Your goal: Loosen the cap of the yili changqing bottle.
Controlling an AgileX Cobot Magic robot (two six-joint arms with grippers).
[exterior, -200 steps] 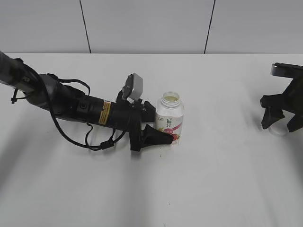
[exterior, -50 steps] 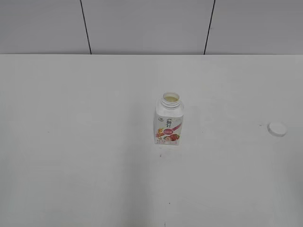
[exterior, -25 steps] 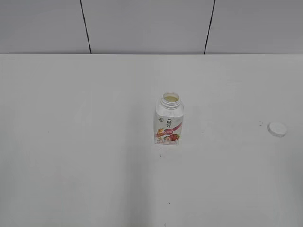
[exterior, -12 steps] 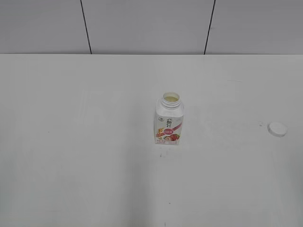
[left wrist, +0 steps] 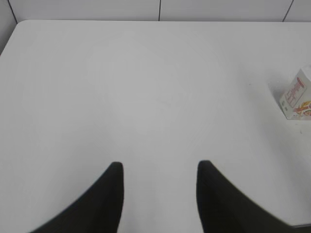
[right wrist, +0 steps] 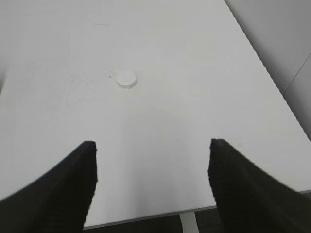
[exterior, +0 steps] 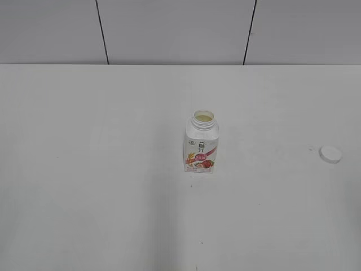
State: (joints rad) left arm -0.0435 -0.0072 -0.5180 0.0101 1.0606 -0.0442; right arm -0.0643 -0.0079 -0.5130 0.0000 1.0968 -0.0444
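The yili changqing bottle stands upright near the middle of the white table, its mouth uncovered; the left wrist view catches it at the right edge. The white cap lies flat on the table far to the right, apart from the bottle, and shows ahead of the right fingers. My left gripper is open over bare table, holding nothing. My right gripper is open wide above the table's near edge, empty. Neither arm appears in the exterior view.
The white table meets a grey panelled wall at the back. In the right wrist view the table's near edge and a white leg show below the fingers, with the right edge running away.
The left fingers have drawn slightly closer together. Bottle and cap have stayed where they were over the last second.
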